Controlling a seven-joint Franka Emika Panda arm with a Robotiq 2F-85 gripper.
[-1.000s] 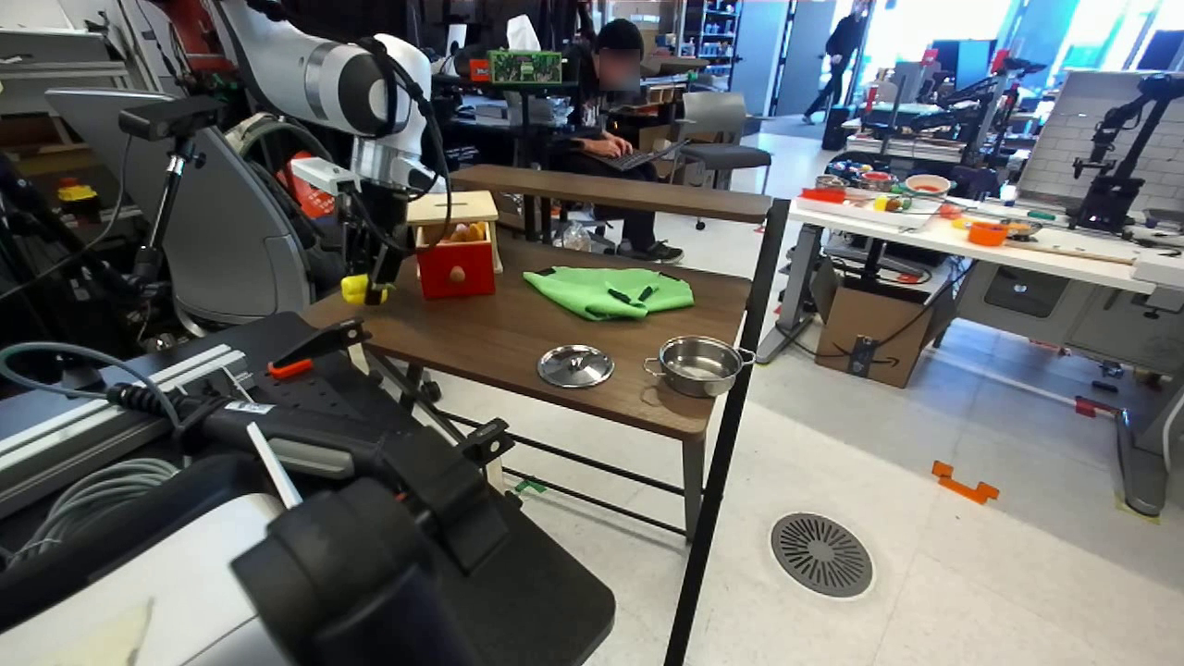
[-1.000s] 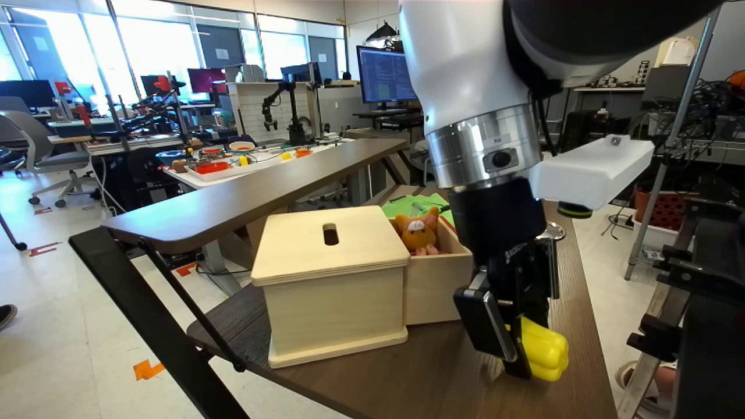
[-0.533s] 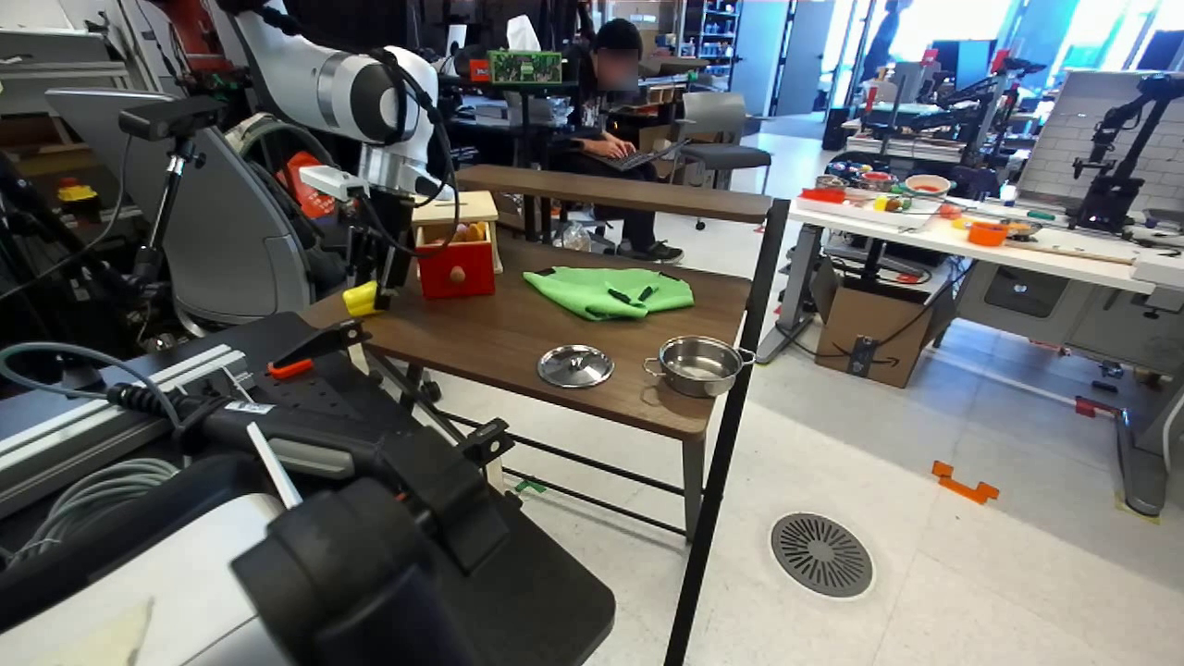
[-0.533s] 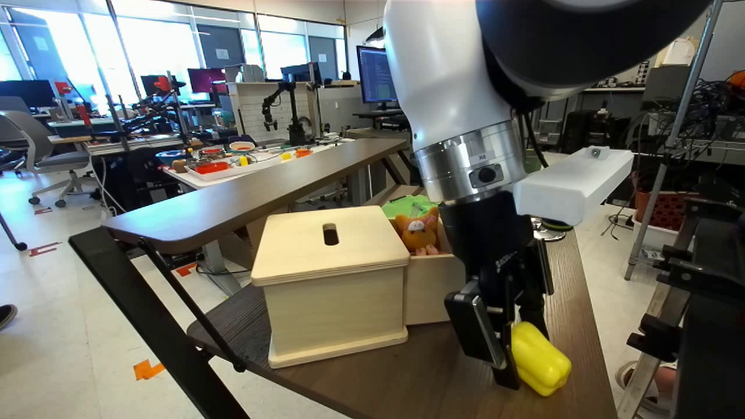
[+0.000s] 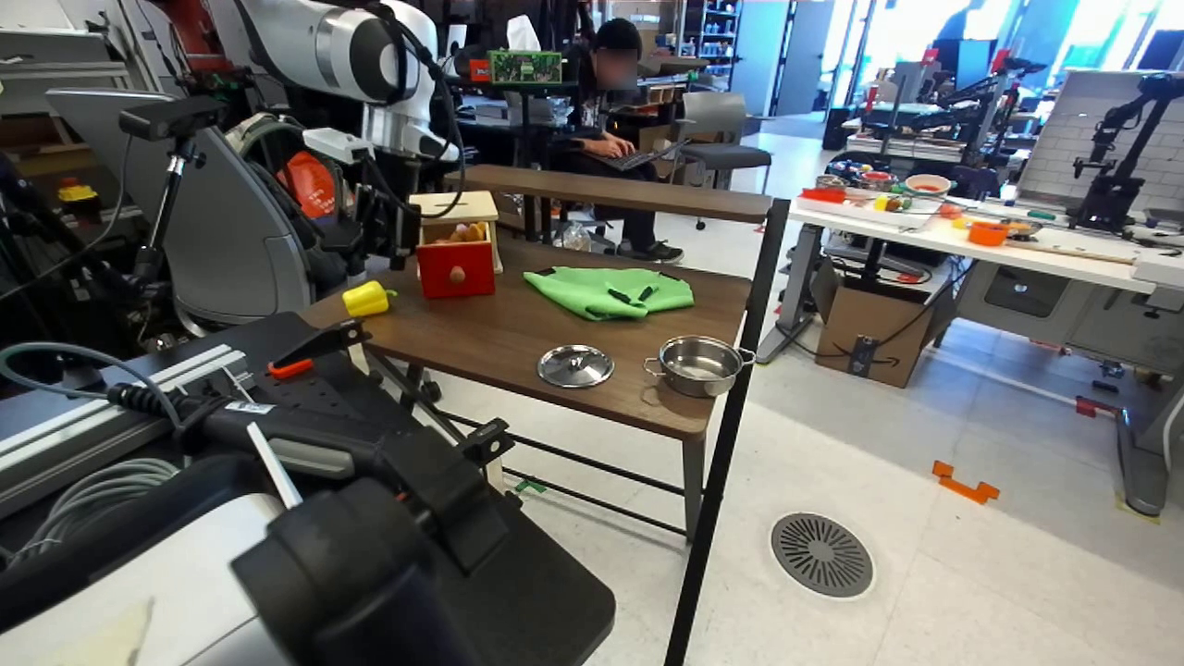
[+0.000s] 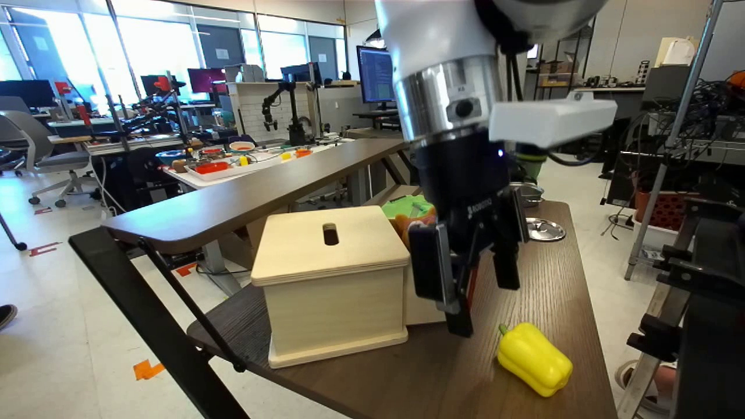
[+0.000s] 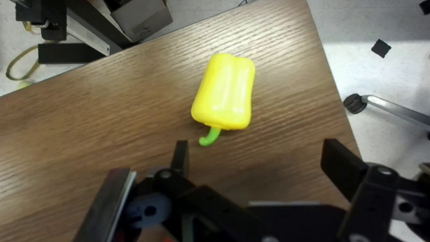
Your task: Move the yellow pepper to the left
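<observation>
The yellow pepper (image 6: pixel 534 359) lies on its side on the brown table (image 5: pixel 462 333), its green stem pointing toward the wooden box. In the wrist view the pepper (image 7: pixel 224 92) is fully visible above the fingertips, with bare table around it. My gripper (image 6: pixel 484 308) hangs above the tabletop, apart from the pepper, between it and the box in that exterior view. Its two black fingers (image 7: pixel 181 154) are spread wide with only table seen between them. In an exterior view the gripper (image 5: pixel 377 264) is just over the pepper's stem end.
A pale wooden box (image 6: pixel 332 302) stands close to the gripper, with a red-fronted drawer (image 5: pixel 457 268) holding toys. Farther along the table are a green cloth (image 5: pixel 601 291), a metal lid (image 5: pixel 575 366) and a metal pot (image 5: pixel 700 365). A raised shelf (image 6: pixel 262 186) runs along one side.
The fingers have opened and let go of the yellow pepper. The gripper has risen and moved away from it toward the box, and the pepper now rests on the table.
</observation>
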